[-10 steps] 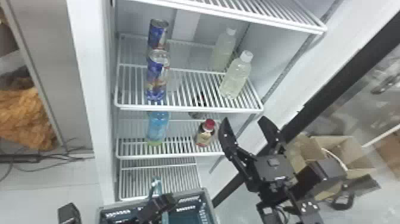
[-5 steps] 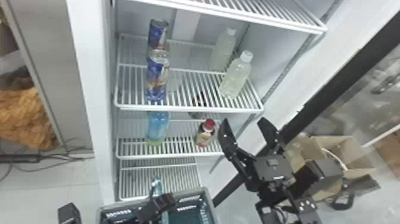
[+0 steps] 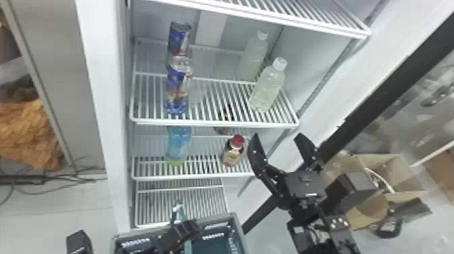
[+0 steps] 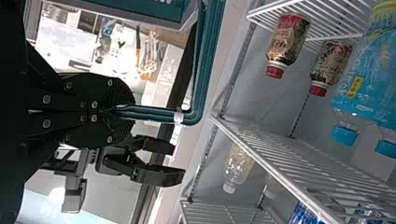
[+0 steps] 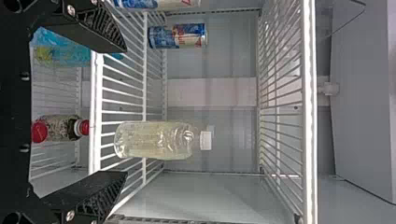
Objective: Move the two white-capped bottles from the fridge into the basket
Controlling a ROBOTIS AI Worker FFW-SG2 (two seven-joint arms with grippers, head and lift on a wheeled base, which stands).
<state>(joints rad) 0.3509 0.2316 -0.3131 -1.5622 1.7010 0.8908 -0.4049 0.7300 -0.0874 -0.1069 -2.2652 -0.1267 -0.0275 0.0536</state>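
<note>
White-capped bottle (image 3: 268, 88) ahead of spread right claw (image 3: 277, 136)

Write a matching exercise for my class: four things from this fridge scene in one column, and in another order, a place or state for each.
Column 1
1. White-capped bottles
2. Red-capped bottles
3. Left gripper
4. Right gripper

Column 2
A. Open, holding nothing
B. On the shelf with the blue bottles
C. Shut on the handle of the basket
D. On the shelf with the blue cans

Pairs: 1-D, 2-B, 3-C, 4-A
</note>
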